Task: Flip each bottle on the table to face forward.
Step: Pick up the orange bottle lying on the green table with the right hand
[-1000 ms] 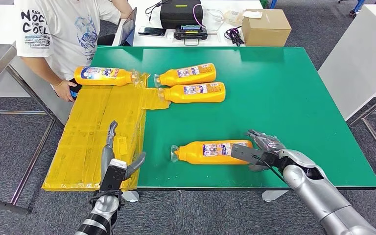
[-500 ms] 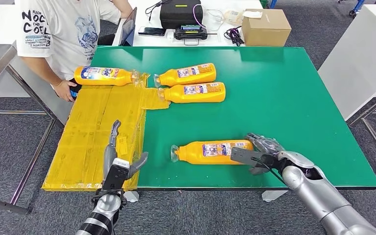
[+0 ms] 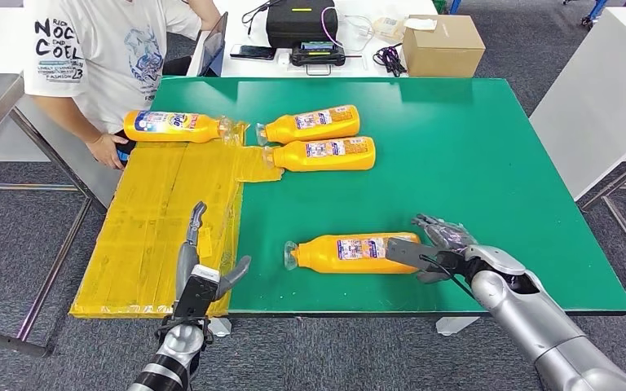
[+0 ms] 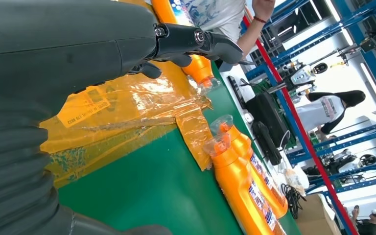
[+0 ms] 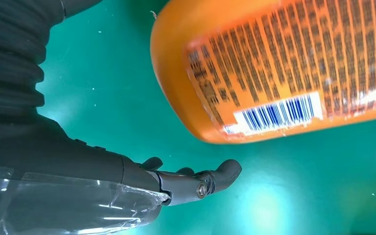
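The nearest bottle (image 3: 350,252) lies on its side close to the front edge of the green tabletop (image 3: 473,155), its clear cap end pointing toward the robot's left; it is smooth orange plastic with a flattened, rounded body, and the right wrist view shows its back label (image 5: 293,73) of dense small print above a white barcode patch. The right robot hand (image 3: 434,251) sits at the bottle's base end with its fingers spread, the thumb lying across the base; it holds nothing. Two more orange bottles (image 3: 310,124) and (image 3: 319,154) lie side by side farther back, caps also leftward, labels too small to read. A fourth bottle (image 3: 175,126) rests on the wrinkled, glossy yellow plastic sheet (image 3: 155,220) covering the left part of the tabletop, showing a blue front label. The left robot hand (image 3: 200,265) hovers over that sheet, fingers apart, holding nothing. A person (image 3: 106,49) in a white printed T-shirt sits at the far left corner.
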{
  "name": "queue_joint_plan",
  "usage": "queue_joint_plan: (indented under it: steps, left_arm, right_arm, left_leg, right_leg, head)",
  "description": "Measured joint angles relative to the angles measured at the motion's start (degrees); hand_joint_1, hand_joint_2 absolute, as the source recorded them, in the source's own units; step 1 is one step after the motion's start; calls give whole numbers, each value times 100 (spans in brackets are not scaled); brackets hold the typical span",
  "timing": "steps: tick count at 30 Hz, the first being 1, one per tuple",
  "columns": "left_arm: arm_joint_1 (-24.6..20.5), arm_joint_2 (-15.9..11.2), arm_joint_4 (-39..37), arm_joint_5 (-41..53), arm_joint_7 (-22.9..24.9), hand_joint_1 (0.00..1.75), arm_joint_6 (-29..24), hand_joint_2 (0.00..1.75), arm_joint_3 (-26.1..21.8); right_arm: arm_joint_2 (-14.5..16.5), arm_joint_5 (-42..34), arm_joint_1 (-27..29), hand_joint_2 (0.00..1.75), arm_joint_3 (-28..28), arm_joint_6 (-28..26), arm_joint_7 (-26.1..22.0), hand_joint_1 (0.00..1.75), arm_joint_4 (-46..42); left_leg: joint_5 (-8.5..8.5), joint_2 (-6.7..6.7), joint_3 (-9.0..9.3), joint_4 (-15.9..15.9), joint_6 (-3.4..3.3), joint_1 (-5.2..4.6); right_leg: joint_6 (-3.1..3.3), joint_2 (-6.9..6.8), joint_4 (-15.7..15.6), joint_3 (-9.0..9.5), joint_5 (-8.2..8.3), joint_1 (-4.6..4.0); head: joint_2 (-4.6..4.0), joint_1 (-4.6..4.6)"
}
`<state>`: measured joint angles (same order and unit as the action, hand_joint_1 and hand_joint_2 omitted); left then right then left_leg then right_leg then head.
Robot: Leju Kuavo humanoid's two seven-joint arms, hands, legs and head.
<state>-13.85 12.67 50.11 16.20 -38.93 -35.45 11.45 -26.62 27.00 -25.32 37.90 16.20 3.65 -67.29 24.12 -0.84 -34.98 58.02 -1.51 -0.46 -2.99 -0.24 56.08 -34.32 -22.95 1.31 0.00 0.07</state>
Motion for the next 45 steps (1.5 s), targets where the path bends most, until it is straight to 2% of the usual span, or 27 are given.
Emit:
queue_joint_plan:
  steps: [12,24,36,37,38,41,43,45]
  left_arm:
    - [-52,15,-53,0,0,0,33,175,4]
    - [-208,89,-285,92,0,0,47,175,15]
    - [-247,88,-575,279,0,0,32,175,17]
    - [-248,88,-595,294,0,0,31,175,17]
    - [-249,88,-614,306,0,0,31,175,17]
    - [-252,88,-658,348,0,0,36,175,16]
    - [-257,88,-683,368,0,0,41,175,15]
    - [-265,88,-706,381,0,0,46,175,14]
  right_arm:
    - [103,76,-85,175,80,43,-10,0,107]
    - [840,269,-551,175,522,8,-142,0,918]
    - [1293,321,-720,175,652,-320,-326,0,1457]
    - [1321,325,-722,175,653,-335,-344,6,1495]
    - [1344,328,-724,175,654,-344,-360,39,1528]
    - [1399,333,-750,175,656,-321,-438,161,1621]
    - [1423,325,-777,175,659,-282,-506,175,1676]
    - [1437,300,-804,175,660,-242,-568,175,1716]
  left_leg:
    - [0,1,0,0,0,0]
    - [-3,3,0,0,-2,1]
    - [-3,6,5,0,-2,2]
    - [-3,7,6,0,-2,2]
    - [-3,9,7,0,-2,2]
    - [-3,17,11,0,-2,2]
    - [-3,24,16,0,-2,2]
    - [-2,29,22,0,-2,2]
  right_leg:
    - [0,0,1,1,0,0]
    - [0,1,2,0,0,-1]
    - [0,2,1,1,0,-2]
    - [0,2,1,2,0,-2]
    - [0,3,1,2,0,-2]
    - [1,5,1,4,1,-2]
    - [1,7,1,7,1,-2]
    - [1,13,0,11,2,-2]
  head:
    - [0,0]
    - [0,2]
    - [0,2]
    - [0,2]
    - [0,1]
    - [0,2]
    - [0,2]
    - [0,2]
